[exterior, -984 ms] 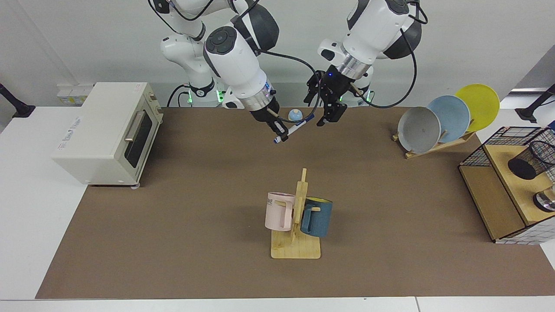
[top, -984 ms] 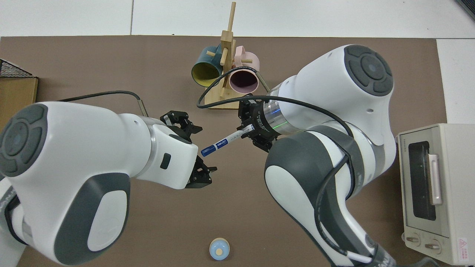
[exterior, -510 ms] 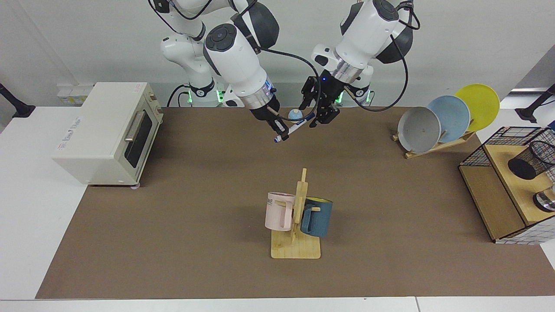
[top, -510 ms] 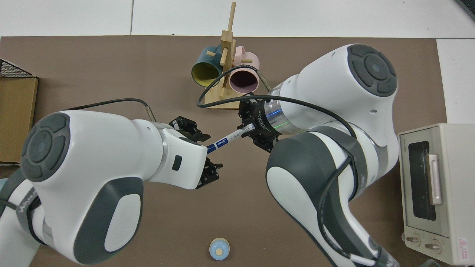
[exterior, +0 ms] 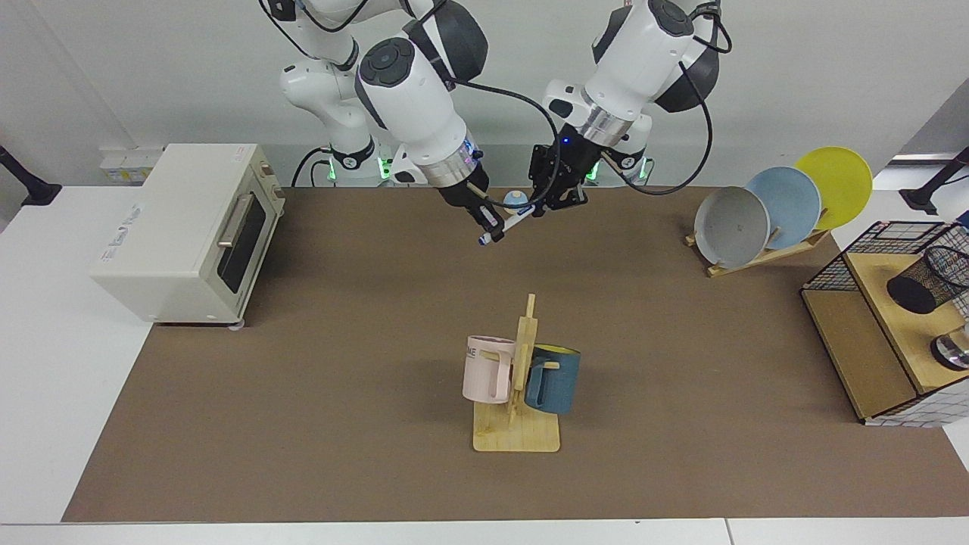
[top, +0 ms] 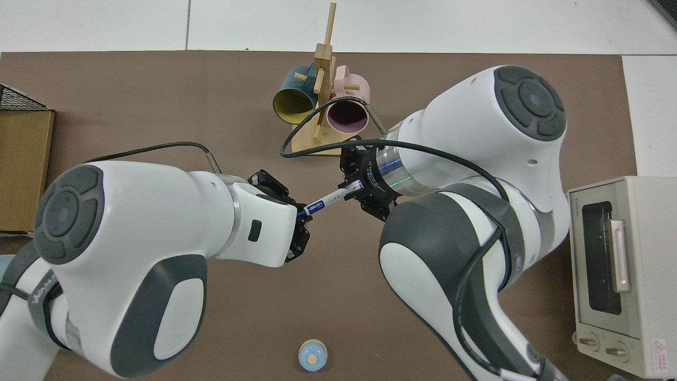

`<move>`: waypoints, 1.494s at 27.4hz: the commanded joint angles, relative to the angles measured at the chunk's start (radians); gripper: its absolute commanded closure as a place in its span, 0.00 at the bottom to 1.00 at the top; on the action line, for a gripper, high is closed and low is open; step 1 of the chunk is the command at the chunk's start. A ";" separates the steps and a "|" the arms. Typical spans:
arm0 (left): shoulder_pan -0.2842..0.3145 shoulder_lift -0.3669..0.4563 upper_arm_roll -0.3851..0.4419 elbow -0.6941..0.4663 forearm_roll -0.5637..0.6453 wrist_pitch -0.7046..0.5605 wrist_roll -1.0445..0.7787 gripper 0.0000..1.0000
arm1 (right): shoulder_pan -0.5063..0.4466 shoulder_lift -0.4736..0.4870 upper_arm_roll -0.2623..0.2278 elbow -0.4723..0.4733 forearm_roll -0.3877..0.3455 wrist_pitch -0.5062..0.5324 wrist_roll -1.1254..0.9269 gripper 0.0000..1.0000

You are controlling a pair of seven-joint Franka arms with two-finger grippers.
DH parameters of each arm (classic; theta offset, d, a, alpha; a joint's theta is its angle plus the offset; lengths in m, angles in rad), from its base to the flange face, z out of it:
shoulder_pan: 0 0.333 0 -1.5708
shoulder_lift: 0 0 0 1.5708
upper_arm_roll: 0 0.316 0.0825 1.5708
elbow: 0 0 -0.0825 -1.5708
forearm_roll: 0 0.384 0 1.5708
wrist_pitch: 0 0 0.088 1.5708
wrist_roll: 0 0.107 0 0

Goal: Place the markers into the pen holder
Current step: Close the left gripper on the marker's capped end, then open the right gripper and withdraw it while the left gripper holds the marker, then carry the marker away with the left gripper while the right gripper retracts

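The marker (exterior: 509, 224), white with a blue cap, hangs slanted above the back of the brown mat (exterior: 341, 363). My right gripper (exterior: 490, 225) is shut on its lower tail end. My left gripper (exterior: 543, 208) has come in from the other side and is shut on the blue cap end. From above, the marker (top: 325, 199) bridges the right gripper (top: 353, 186) and the left gripper (top: 301, 216), its cap tip hidden inside the left one. The black mesh pen holder (exterior: 927, 281) sits tilted on a wooden shelf at the far right edge, out of the top view.
A toaster oven (exterior: 185, 227) stands at the mat's left. A wooden mug rack (exterior: 518, 424) with a pink and a dark blue mug is mid-table. Plates (exterior: 780, 208) lean in a rack back right, beside a wire-grid panel (exterior: 870, 246). A small blue knob-like object (exterior: 515, 200) lies behind the grippers.
My left arm has swung in toward the right gripper, and its open fingers have closed around the marker's cap end. The right gripper has kept the marker almost still.
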 commanded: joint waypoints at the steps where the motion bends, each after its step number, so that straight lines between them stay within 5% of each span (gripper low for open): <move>1: -0.018 -0.022 0.003 -0.026 0.015 0.019 -0.001 1.00 | 0.010 -0.017 0.000 -0.024 0.007 0.017 -0.004 0.96; 3: -0.018 -0.022 0.003 -0.026 0.015 0.017 0.001 1.00 | 0.010 -0.017 0.000 -0.024 0.004 0.019 -0.011 0.01; 16: -0.013 -0.022 0.003 -0.026 0.085 -0.024 0.008 1.00 | -0.074 -0.070 -0.018 -0.019 -0.048 -0.093 -0.436 0.00; 29: 0.008 -0.022 0.013 -0.023 0.182 -0.072 0.007 1.00 | -0.240 -0.111 -0.020 -0.014 -0.318 -0.250 -1.149 0.00; 33: 0.022 -0.022 0.013 -0.022 0.226 -0.096 0.007 1.00 | -0.263 -0.131 -0.018 -0.023 -0.401 -0.258 -1.313 0.00; 41: 0.059 -0.022 0.026 -0.011 0.378 -0.176 0.025 1.00 | -0.304 -0.169 -0.017 -0.099 -0.387 -0.173 -1.340 0.00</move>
